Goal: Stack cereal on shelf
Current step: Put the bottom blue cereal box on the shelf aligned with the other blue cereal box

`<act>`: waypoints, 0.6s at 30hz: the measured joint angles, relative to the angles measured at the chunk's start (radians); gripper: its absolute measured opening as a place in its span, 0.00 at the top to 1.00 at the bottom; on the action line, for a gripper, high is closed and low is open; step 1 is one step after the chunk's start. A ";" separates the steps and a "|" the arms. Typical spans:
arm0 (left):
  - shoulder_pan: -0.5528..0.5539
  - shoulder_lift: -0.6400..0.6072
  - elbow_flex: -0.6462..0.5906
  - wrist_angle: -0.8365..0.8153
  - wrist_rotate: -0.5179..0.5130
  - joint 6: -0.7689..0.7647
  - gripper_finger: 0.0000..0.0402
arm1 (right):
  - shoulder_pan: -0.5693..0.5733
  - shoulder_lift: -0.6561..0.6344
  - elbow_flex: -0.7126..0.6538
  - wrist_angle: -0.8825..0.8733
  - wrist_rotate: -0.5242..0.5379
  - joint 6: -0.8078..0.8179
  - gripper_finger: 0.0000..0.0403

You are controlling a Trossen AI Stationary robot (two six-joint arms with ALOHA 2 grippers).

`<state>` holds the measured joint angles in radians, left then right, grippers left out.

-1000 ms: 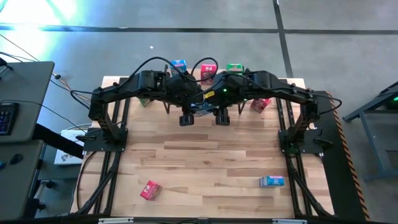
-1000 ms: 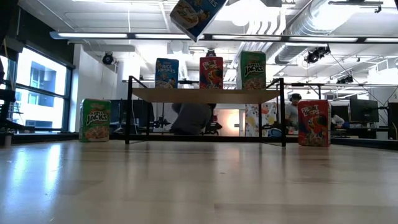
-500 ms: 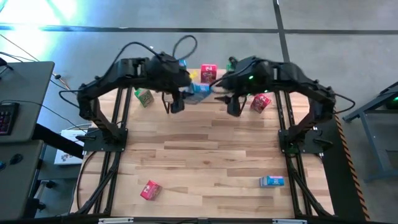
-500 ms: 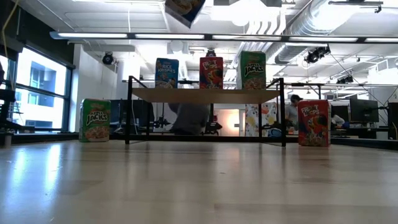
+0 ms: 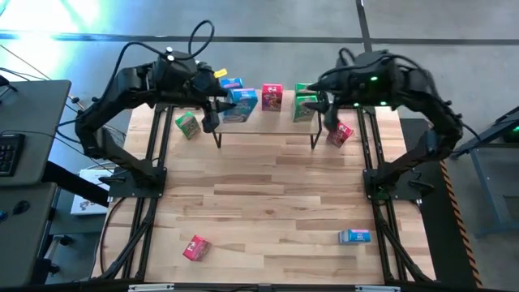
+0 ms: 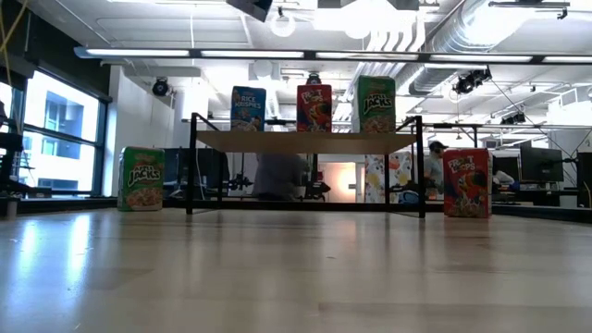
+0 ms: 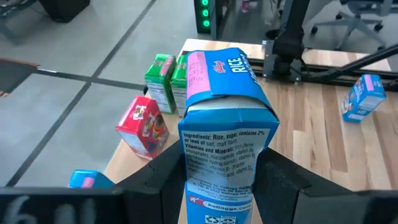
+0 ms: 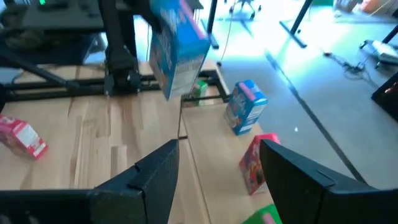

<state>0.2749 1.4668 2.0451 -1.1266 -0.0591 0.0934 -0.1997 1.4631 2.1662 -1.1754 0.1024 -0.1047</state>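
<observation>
Grey floor surrounds the wooden desk [image 5: 268,203] seen from above. The shelf [image 5: 265,113] sits at the desk's far edge, and everything else is placed from it. On it stand a blue box [image 5: 231,84], a red box [image 5: 272,96] and two green boxes [image 5: 304,101]. The left hand [image 5: 212,116] is over the shelf's left end, closed on another blue cereal box [image 5: 242,103]. The right hand [image 5: 324,109] is over the shelf's right end, fingers apart, holding nothing. A green box [image 5: 187,125] lies just left of the shelf and a red one [image 5: 340,134] just right of it. Well in front of the shelf, near the desk's front edge, lie a red box [image 5: 195,247] and a blue box [image 5: 354,236].

From desk height, the shelf [image 6: 305,141] carries blue [image 6: 248,108], red [image 6: 314,107] and green [image 6: 376,104] boxes upright in a row; a green box [image 6: 141,178] stands left of it and a red one [image 6: 466,182] to its right.

The left wrist view shows the two fingers [image 7: 283,177] clamped on the blue box [image 7: 225,137] above the shelf's boxes.

The right wrist view shows the spread fingers [image 8: 158,174] bare, the held blue box [image 8: 177,53] beyond them.
</observation>
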 joint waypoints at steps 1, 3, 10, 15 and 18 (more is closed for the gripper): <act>0.006 -0.020 -0.043 0.031 0.004 -0.004 0.63 | 0.000 -0.015 0.000 0.002 0.000 0.000 0.46; 0.016 -0.062 -0.138 0.111 0.016 -0.013 0.63 | 0.000 -0.045 0.000 0.013 0.000 -0.001 0.46; 0.066 -0.210 -0.478 0.426 0.029 -0.040 0.63 | 0.001 -0.158 -0.001 0.026 -0.001 0.007 0.46; 0.103 -0.276 -0.649 0.600 0.066 -0.050 0.63 | 0.001 -0.221 -0.002 -0.007 -0.007 0.025 0.46; 0.127 -0.296 -0.725 0.648 0.092 -0.056 0.63 | 0.001 -0.249 -0.002 -0.028 -0.027 0.026 0.46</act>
<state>0.4016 1.1707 1.3206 -0.4784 0.0333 0.0372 -0.1989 1.2141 2.1639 -1.2032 0.0757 -0.0788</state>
